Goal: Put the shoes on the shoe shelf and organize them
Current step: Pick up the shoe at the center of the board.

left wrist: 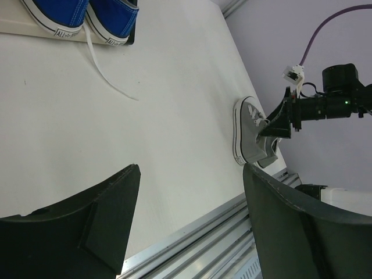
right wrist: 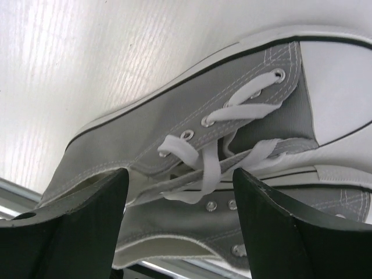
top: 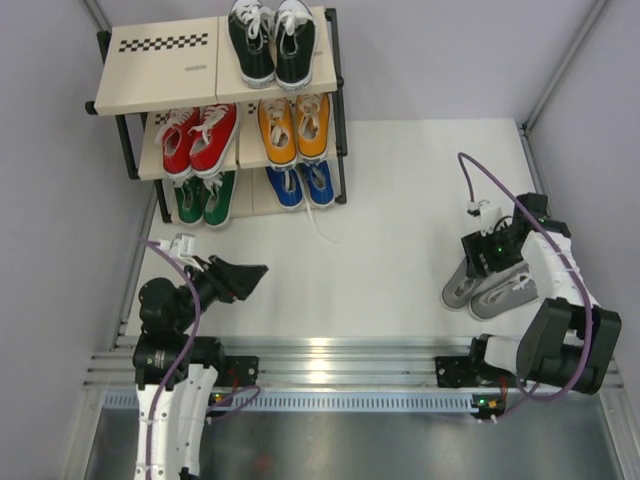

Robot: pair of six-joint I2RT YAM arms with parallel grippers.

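Note:
The shoe shelf [top: 160, 70] stands at the back left. A black pair [top: 270, 40] sits on its top board, a red pair [top: 200, 140] and an orange pair [top: 293, 128] on the middle one, and a green pair [top: 205, 197] and a blue pair [top: 302, 185] on the lowest. A grey pair [top: 480, 290] lies on the table at the right. My right gripper [top: 487, 262] hangs open right over it, with the two grey shoes' [right wrist: 192, 110] collars and laces between the fingers [right wrist: 70, 226]. My left gripper [top: 250, 275] is open and empty near the front left.
A loose white lace [top: 318, 225] trails from the blue shoes onto the table. An aluminium rail [top: 330, 355] runs along the near edge by the arm bases. Grey walls close in on both sides. The left half of the top board is bare.

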